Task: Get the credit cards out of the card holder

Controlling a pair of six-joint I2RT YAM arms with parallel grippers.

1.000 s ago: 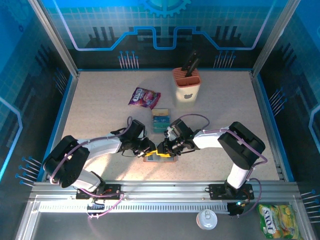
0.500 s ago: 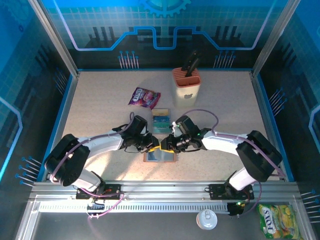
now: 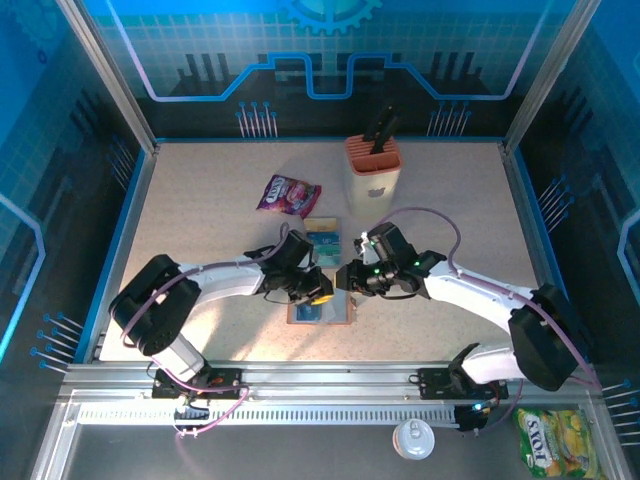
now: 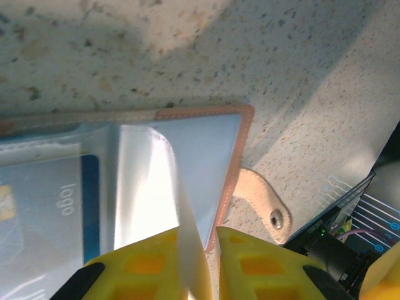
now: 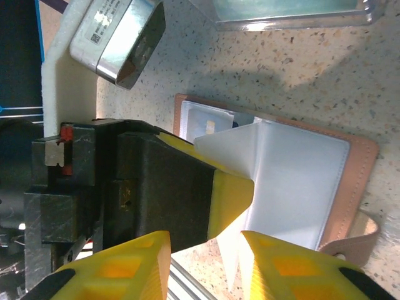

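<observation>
Both arms have swung rightward since a second ago, while the small brown leather-look card holder (image 4: pixel 245 150) lies open in the same place. The left gripper (image 4: pixel 209 253) is still closing on a clear plastic leaf (image 4: pixel 150 181) of it; a thin blue credit card (image 4: pixel 59 206) remains inside a pocket. The right gripper (image 5: pixel 205 265) stands partly open and holds nothing. Nothing presses the holder down, so I judge that a pull may lift it, or the leaf may slip out.
</observation>
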